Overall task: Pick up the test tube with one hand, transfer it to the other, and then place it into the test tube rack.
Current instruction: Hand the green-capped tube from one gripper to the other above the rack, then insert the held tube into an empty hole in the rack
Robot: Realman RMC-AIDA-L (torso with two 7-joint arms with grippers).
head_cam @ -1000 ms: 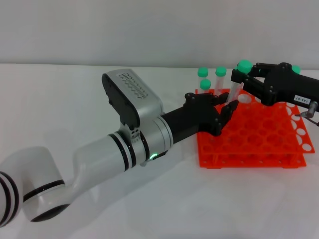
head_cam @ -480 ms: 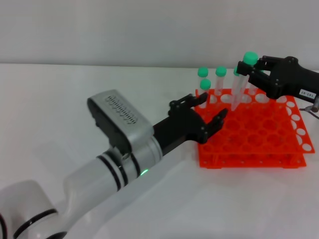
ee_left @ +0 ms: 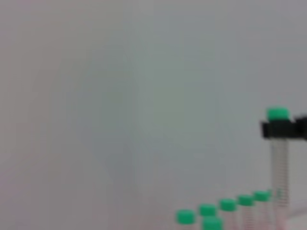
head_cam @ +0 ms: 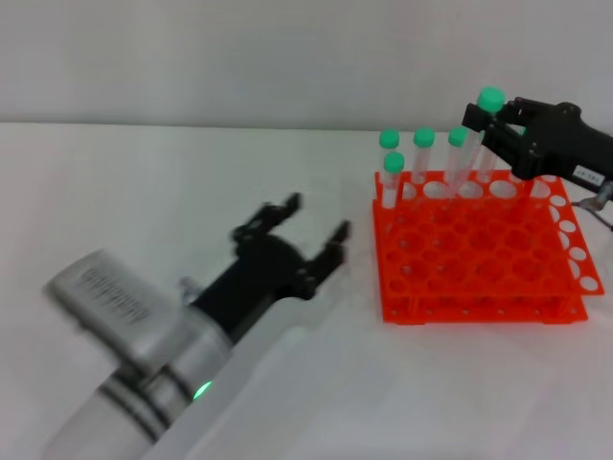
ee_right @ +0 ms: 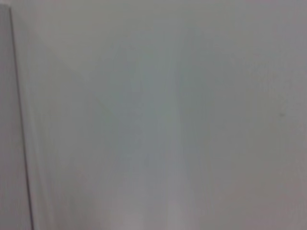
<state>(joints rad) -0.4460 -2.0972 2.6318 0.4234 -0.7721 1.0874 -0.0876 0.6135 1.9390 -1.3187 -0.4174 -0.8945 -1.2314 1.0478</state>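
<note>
The tube (head_cam: pixel 482 144) with the green cap is hanging in my right claw (head_cam: pixel 505 120), pinched just under the cap, body pointing down and tilted a little toward the back row of the orange rack (head_cam: pixel 479 244). Its lower end is at or just into a hole in that back row; I cannot tell how deep it is sitting. From the left wrist view the same tube (ee_left: pixel 278 163) is showing upright, clamped near its cap, with the other caps lined up below it.

Several more tubes (head_cam: pixel 423 158) are standing in the rack, most along its back row, just beside the one I am holding. Gripping high is leaving the whole clear shaft free to slide into a hole without my fingers fouling the neighbours' caps.

My left claw (head_cam: pixel 297 235) is hanging over the bare white table (head_cam: pixel 144 182), well apart from the rack, fingers spread wide and holding nothing. In my judgement the handover is done and this arm is out of the way so the right has room.

Step in hand, as I read it: seating the tube. Next move is calling for a straighter shaft and a steady descent; a tilted entry could catch the hole's rim or nudge the neighbouring tube.
</note>
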